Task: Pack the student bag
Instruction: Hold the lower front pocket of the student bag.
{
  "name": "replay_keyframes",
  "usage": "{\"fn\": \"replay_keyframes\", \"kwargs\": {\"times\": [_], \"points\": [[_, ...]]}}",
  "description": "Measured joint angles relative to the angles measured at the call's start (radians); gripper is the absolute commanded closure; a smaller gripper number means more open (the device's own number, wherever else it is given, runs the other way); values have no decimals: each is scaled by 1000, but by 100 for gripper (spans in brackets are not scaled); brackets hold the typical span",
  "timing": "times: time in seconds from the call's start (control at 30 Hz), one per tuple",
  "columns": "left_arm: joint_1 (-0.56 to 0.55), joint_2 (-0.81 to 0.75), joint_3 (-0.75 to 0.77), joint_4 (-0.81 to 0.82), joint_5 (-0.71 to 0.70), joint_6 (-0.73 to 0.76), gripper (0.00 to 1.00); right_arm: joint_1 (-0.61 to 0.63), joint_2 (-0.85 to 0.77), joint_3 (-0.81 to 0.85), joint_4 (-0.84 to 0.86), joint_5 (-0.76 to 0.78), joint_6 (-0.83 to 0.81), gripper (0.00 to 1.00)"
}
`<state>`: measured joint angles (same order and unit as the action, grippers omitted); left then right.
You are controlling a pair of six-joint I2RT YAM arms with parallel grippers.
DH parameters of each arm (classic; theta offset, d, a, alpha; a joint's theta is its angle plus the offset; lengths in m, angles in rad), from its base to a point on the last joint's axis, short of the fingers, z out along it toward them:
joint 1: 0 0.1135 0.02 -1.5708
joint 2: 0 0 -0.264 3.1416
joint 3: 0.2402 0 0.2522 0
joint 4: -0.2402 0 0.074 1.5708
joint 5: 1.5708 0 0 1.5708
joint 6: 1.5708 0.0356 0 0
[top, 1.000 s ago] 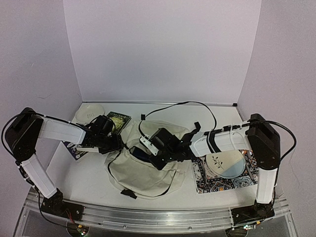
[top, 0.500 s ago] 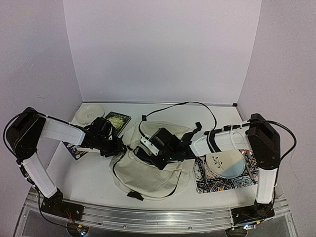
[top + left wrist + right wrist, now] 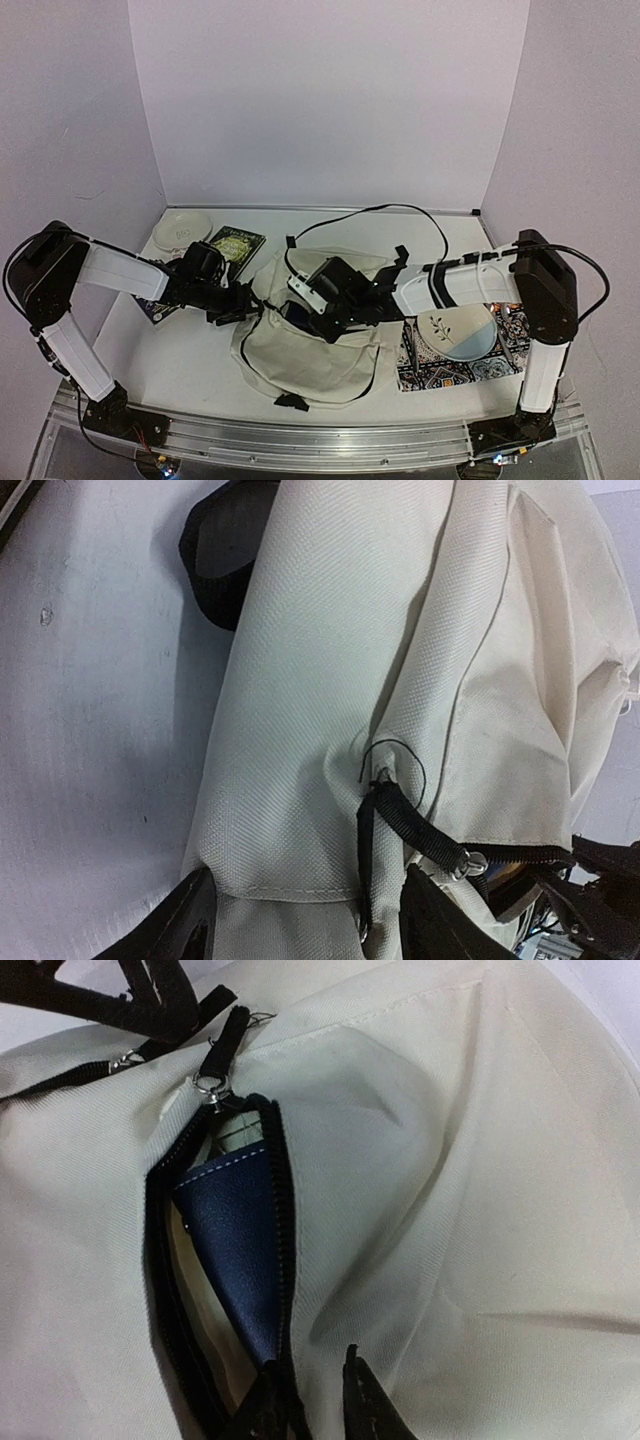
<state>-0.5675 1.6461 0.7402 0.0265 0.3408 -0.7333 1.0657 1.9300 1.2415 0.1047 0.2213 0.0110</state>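
Note:
The cream student bag lies in the middle of the table with its zip partly open. A navy blue book sits inside the opening. My right gripper is shut on the bag's zip edge; its fingertips pinch the fabric. My left gripper is at the bag's left end. Its fingers stand apart with a fold of bag fabric and a black zip pull between them; it looks open.
A white plate and a dark green book lie at the back left. Another book lies under my left arm. A patterned mat at the right carries a blue-and-white plate.

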Motion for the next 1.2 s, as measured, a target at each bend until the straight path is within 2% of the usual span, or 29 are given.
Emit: {"fn": "replay_keyframes", "kwargs": {"times": [0.3, 0.53, 0.63, 0.77, 0.97, 1.2], "points": [[-8, -53, -4, -57, -15, 15, 26, 0, -154, -12, -29, -42, 10, 54], [-29, -37, 6, -83, -21, 43, 26, 0, -162, 8, -38, -65, 20, 44], [-36, -9, 14, -81, -22, 56, 37, 0, -160, 33, -43, -76, 23, 43], [-41, 23, 24, -83, -33, 76, 67, 0, -146, 69, -44, -86, 24, 43], [-49, 31, 26, -73, -31, 76, 98, 0, -88, 129, -43, -129, 28, 42], [-54, -44, 23, -105, -38, 79, 100, 0, -1, 214, -44, -207, 37, 43]]}}
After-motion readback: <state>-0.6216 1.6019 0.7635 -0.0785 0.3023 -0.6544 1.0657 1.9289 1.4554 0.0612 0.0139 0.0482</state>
